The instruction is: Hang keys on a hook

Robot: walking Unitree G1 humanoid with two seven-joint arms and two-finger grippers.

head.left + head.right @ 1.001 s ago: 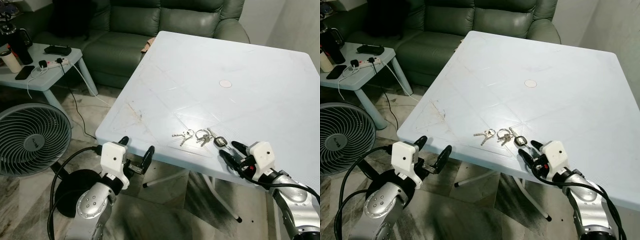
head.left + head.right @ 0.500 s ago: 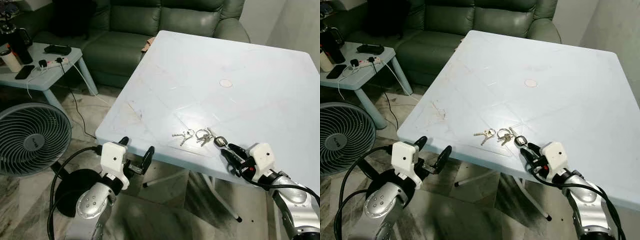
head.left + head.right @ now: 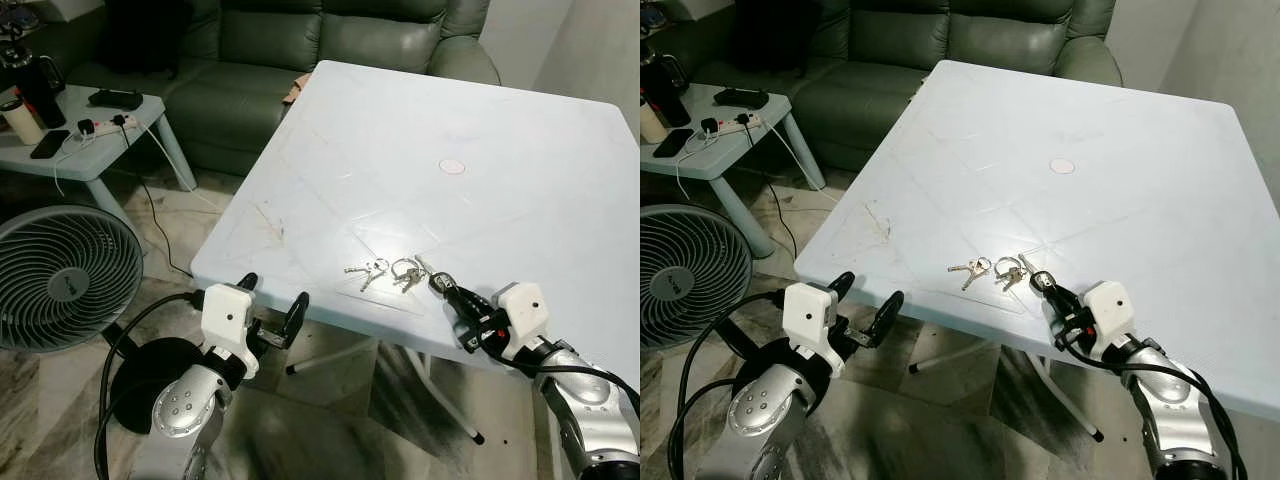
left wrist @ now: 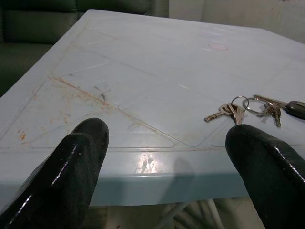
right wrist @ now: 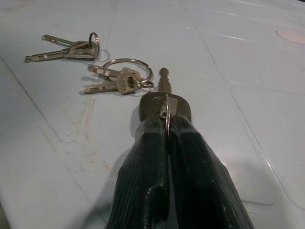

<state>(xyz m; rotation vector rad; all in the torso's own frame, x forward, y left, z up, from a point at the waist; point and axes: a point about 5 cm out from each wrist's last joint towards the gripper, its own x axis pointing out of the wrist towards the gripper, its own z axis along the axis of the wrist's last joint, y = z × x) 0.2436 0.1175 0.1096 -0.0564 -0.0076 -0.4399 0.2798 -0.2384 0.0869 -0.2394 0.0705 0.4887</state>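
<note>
From the left eye view, the keys [image 3: 400, 272] lay in a loose string near the front edge of the pale blue table [image 3: 520, 180], with the right gripper [image 3: 447, 290] reaching onto the table from the near side and closed on the black-headed key [image 3: 438, 283] at the end of the bunch nearest it. The left gripper [image 3: 272, 304] hung just in front of the table's front edge, its fingers spread apart and empty.

The right eye view showed a green sofa [image 3: 910, 50] behind the table and a round fan [image 3: 685, 275] on the floor off to the left.

In the left wrist view, the two black fingers [image 4: 71, 167] stood wide apart before the table edge, the keys well beyond them.

In the right wrist view, the fingers [image 5: 147, 176] were pressed together, pinching a small ring on the black key head; two other key sets lay just beyond it.
</note>
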